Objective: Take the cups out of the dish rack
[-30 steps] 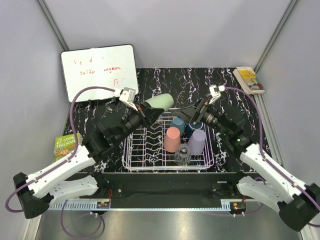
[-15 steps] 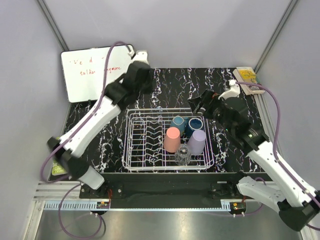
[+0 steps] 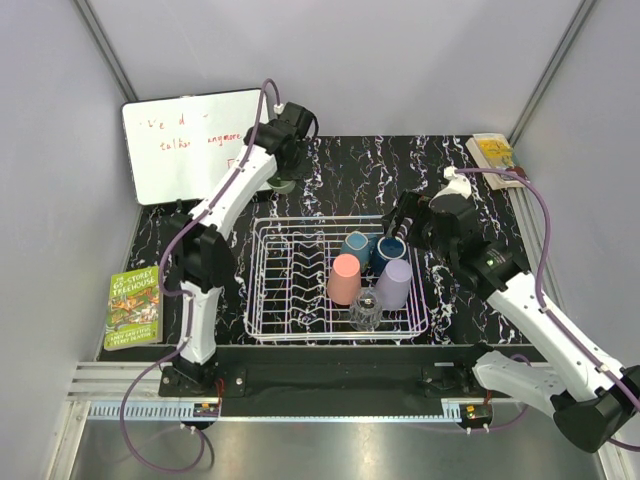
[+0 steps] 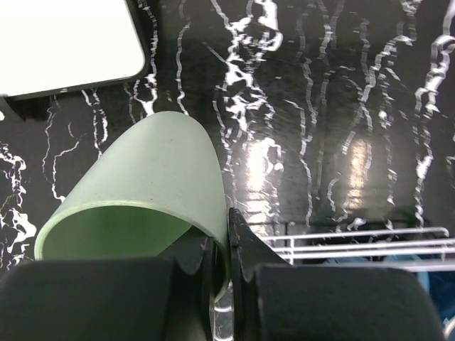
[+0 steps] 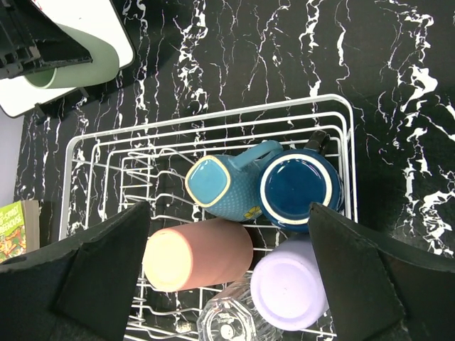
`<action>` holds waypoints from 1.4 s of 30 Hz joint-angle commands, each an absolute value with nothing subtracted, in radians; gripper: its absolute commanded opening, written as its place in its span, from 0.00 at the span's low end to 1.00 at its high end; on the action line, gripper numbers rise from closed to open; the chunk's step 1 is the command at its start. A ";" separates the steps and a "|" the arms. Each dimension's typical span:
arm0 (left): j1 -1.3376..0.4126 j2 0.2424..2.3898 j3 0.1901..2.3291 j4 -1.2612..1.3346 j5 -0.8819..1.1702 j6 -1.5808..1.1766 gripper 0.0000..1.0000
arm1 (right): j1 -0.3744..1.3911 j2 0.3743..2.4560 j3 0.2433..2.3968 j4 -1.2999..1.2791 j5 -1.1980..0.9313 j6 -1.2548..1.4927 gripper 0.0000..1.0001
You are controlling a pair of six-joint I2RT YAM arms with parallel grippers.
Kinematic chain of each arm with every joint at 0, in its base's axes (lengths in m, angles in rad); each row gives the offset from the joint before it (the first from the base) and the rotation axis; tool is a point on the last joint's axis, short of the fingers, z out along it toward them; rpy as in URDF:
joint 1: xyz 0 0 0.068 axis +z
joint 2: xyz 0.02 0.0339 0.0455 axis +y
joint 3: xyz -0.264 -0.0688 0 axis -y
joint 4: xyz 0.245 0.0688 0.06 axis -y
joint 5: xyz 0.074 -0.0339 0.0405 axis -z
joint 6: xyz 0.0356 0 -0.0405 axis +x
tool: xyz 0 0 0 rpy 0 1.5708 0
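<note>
While left gripper (image 4: 226,245) clamps green cup (image 4: 149,177), right gripper (image 5: 227,227) gapes.
Best lowered upright, eleven o'clock of rack (image 3: 285,290), before release.

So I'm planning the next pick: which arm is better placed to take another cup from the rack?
Right. The right hand hangs open above the cups in the dish rack. The left hand is shut on the pale green cup, over the table near the whiteboard.
</note>
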State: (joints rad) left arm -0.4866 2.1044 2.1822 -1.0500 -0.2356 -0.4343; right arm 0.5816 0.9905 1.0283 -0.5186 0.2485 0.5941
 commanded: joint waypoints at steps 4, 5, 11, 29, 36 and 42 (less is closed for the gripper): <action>-0.451 2.219 2.332 -1.097 -0.144 -0.440 0.00 | 0.581 1.017 1.075 -0.511 0.278 0.584 1.00; -0.453 2.239 2.338 -1.098 -0.137 -0.445 0.00 | 0.580 1.022 1.072 -0.511 0.281 0.586 1.00; -0.448 2.299 2.342 -1.118 -0.149 -0.472 0.00 | 0.581 1.058 1.069 -0.511 0.305 0.586 1.00; -0.408 2.396 2.355 -1.154 -0.091 -0.529 0.00 | 0.581 1.123 1.077 -0.511 0.310 0.591 1.00; -0.403 2.395 2.347 -1.154 -0.089 -0.517 0.08 | 0.580 1.135 1.077 -0.509 0.313 0.589 1.00; -0.403 2.364 2.361 -1.146 -0.095 -0.514 0.19 | 0.580 1.137 1.071 -0.508 0.310 0.594 1.00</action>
